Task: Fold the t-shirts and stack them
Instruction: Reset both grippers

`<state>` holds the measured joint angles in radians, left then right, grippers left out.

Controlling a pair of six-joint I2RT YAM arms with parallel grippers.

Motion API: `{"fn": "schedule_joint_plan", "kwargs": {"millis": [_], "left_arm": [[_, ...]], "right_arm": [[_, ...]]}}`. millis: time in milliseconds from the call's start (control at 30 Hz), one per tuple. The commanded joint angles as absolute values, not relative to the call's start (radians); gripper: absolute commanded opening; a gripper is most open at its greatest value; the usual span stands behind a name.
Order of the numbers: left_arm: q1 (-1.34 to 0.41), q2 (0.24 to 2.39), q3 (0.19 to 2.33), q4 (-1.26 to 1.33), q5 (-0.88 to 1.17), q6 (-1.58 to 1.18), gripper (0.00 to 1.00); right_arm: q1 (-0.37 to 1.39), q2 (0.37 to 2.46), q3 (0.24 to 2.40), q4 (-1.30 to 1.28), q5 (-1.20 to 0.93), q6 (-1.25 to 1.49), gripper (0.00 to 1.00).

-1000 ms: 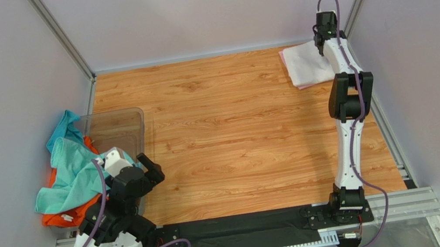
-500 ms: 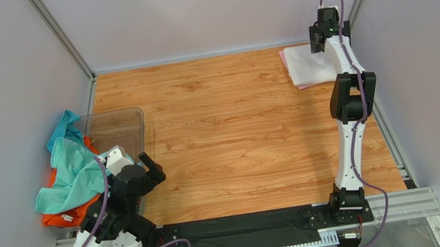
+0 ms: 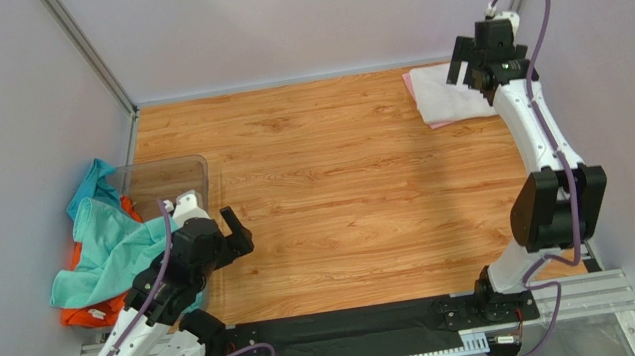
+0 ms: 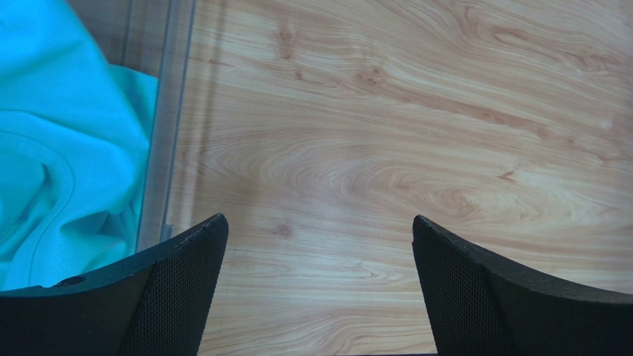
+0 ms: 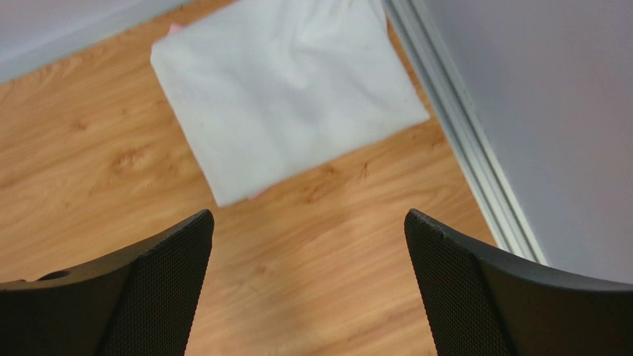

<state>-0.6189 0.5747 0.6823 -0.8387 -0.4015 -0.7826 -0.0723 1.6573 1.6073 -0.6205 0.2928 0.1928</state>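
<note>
a: now, where are your grippers?

b: your right gripper [image 5: 306, 216] hangs above the far right corner of the counter [image 3: 341, 184]. its jaws are spread wide and hold nothing. your left gripper [image 4: 318, 219] hovers near the counter's left edge, jaws just as wide, also empty.

a: and the t-shirts?

b: a white t-shirt [image 5: 286, 96] lies folded into a neat rectangle in that far right corner, close to the side rail [image 5: 461, 148]. it rests on a pale pink t-shirt [image 3: 411, 85], of which you see only a thin edge poking out. the right gripper is above the stack's near side, not touching it. on the left, a teal t-shirt [image 3: 108, 249] lies crumpled over the rim of a clear plastic bin [image 3: 167, 173], with an orange t-shirt [image 3: 89, 314] bunched beneath it. the left gripper sits just beside the bin's right wall, apart from the teal cloth.
</note>
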Motion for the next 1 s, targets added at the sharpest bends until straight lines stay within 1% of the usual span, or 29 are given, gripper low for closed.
{"fn": "schedule_joint_plan", "kwargs": {"millis": [0, 33, 67, 133, 167, 200, 233, 267, 367, 467, 500, 733, 967], "left_arm": [[-0.615, 0.563, 0.7, -0.73, -0.333, -0.726, 1.0], [-0.615, 0.554, 0.69, -0.717, -0.322, -0.723, 1.0], [-0.615, 0.551, 0.684, -0.695, -0.305, -0.723, 1.0], [-0.615, 0.545, 0.661, -0.681, -0.298, -0.722, 1.0], [-0.617, 0.542, 0.641, -0.666, -0.288, -0.723, 1.0], [-0.617, 0.541, 0.641, -0.666, -0.288, -0.723, 1.0], [-0.615, 0.54, 0.637, -0.655, -0.281, -0.721, 1.0], [-0.617, 0.537, 0.629, -0.649, -0.279, -0.718, 1.0], [-0.615, 0.526, 0.609, -0.62, -0.259, -0.703, 1.0], [-0.615, 0.522, 0.601, -0.611, -0.253, -0.701, 1.0], [-0.615, 0.52, 0.6, -0.607, -0.255, -0.706, 1.0], [-0.615, 0.482, 0.569, -0.595, -0.232, -0.73, 1.0], [-0.615, 0.446, 0.554, -0.63, -0.248, -0.761, 1.0]], "right_arm": [[-0.028, 1.514, 1.422, -0.621, 0.259, 0.302, 1.0], [-0.022, 1.479, 1.378, -0.617, 0.253, 0.313, 1.0], [-0.017, 1.435, 1.277, -0.609, 0.246, 0.334, 1.0], [-0.005, 1.326, 1.186, -0.594, 0.201, 0.347, 1.0], [0.023, 1.189, 1.037, -0.598, 0.152, 0.368, 1.0], [0.023, 1.187, 1.035, -0.598, 0.152, 0.368, 1.0], [0.023, 1.157, 0.966, -0.595, 0.125, 0.383, 1.0], [0.025, 1.081, 0.933, -0.6, 0.108, 0.388, 1.0], [0.025, 0.941, 0.804, -0.598, 0.075, 0.402, 1.0], [0.025, 0.849, 0.703, -0.6, 0.071, 0.416, 1.0], [0.025, 0.8, 0.686, -0.604, 0.069, 0.426, 1.0], [0.025, 0.663, 0.586, -0.588, 0.052, 0.483, 1.0], [0.025, 0.626, 0.56, -0.568, 0.09, 0.495, 1.0]]}}
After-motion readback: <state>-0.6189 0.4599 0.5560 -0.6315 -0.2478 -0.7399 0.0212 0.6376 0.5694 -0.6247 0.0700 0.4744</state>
